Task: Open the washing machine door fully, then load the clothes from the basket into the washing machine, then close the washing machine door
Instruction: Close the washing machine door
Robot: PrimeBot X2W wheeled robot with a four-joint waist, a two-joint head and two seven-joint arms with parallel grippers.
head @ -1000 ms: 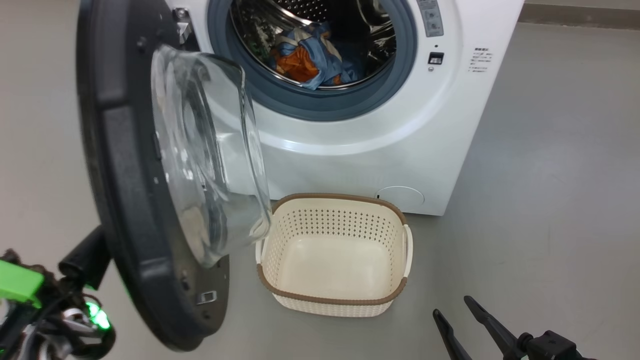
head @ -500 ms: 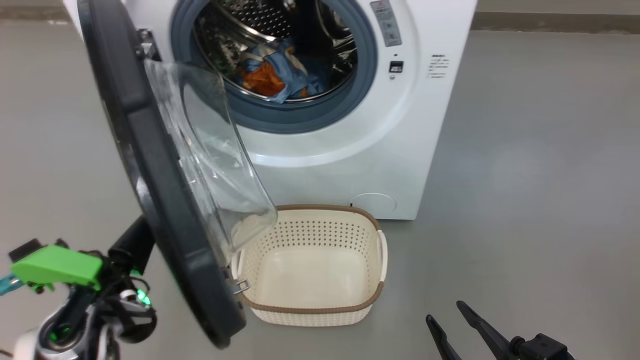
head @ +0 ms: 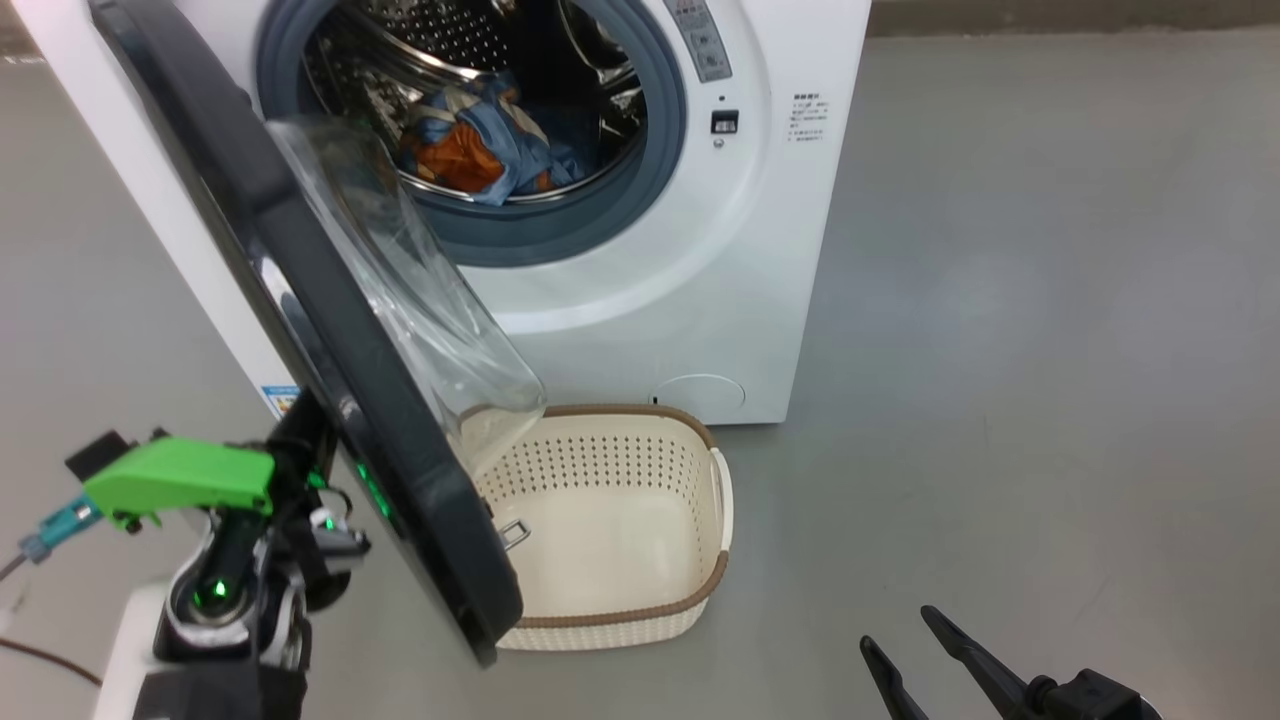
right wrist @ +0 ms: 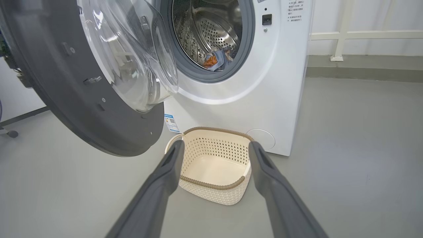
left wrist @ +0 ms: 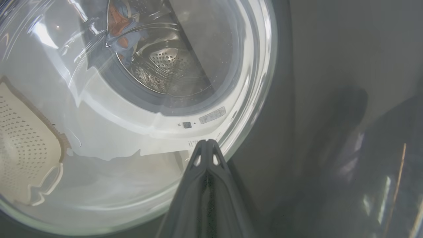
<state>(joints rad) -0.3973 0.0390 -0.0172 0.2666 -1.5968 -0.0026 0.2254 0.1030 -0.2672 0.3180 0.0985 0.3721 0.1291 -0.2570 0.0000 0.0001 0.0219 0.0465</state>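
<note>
The white washing machine (head: 700, 300) stands at the top of the head view, its drum open. The blue and orange clothes (head: 480, 140) lie inside the drum. The washing machine door (head: 340, 340) hangs partly open, edge-on, its glass bowl over the basket's left end. My left gripper (head: 305, 425) is shut with nothing in it and presses on the door's outer face; the left wrist view shows its tip (left wrist: 206, 142) at the glass rim. The cream basket (head: 620, 615) sits on the floor with nothing in it. My right gripper (head: 910, 650) is open, low right, its fingers (right wrist: 175, 152) well to the right of the basket (right wrist: 214, 186).
Grey floor (head: 1000, 350) stretches to the right of the machine. A round service cover (head: 700, 392) sits low on the machine's front, and a blue label (right wrist: 171, 122) at its lower corner. A white rail (right wrist: 340, 33) runs along the back wall.
The door has swung from wide open toward the machine's front, with my left arm following behind it. The head view has shifted, so machine and basket sit further left. The right gripper holds still.
</note>
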